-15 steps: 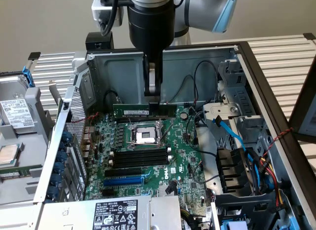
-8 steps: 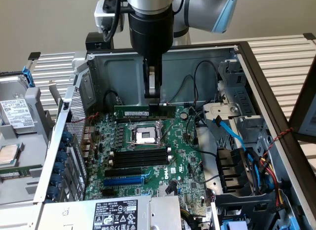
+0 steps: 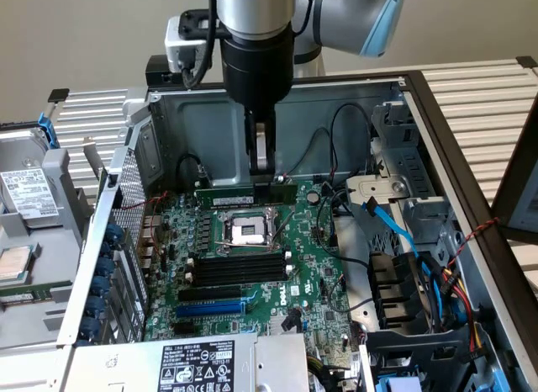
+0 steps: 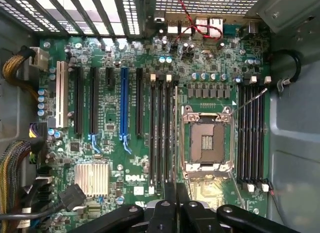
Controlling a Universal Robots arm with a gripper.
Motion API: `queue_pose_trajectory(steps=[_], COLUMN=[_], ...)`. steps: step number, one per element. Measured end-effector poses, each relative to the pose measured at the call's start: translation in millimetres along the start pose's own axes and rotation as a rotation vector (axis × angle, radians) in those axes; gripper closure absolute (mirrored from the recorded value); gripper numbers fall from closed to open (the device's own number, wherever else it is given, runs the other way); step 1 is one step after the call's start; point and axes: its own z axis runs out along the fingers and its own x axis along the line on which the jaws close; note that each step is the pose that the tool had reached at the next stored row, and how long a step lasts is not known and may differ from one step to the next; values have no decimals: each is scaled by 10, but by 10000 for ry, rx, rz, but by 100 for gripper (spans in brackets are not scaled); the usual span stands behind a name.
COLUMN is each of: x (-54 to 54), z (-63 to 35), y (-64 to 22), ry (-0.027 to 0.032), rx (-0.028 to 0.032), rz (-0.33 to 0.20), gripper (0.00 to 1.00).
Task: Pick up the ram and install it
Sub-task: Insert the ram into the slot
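My gripper [image 3: 262, 175] hangs inside an open computer case, shut on the ram [image 3: 244, 193]. The ram is a long, thin green stick held level by its top edge, above the back part of the green motherboard [image 3: 319, 283]. The open CPU socket [image 3: 250, 232] lies just in front of it, and several long black slots [image 3: 239, 270] with white end clips lie in front of the socket. In the wrist view the gripper [image 4: 175, 205] looks straight down on the board. The ram [image 4: 175, 189] shows edge-on as a thin dark strip, in line with the black slots [image 4: 162, 133] beside the socket [image 4: 206, 143].
A blue expansion slot [image 3: 210, 308] [image 4: 123, 103] lies near the board's front. Blue cables [image 3: 395, 232] and a drive cage stand at the exterior view's right. A power supply label [image 3: 197, 367] sits in front. The case's metal back wall [image 3: 336, 123] stands close behind the gripper.
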Motion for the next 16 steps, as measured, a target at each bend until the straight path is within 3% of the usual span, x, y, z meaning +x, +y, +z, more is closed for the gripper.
queue_pose_trajectory(steps=[6,11,16], x=[25,75,111], z=[103,183,268], y=[103,168,177], ry=[1,-5,-2], rx=[22,102,171], rz=[-43,-47,72], gripper=[87,87,87])
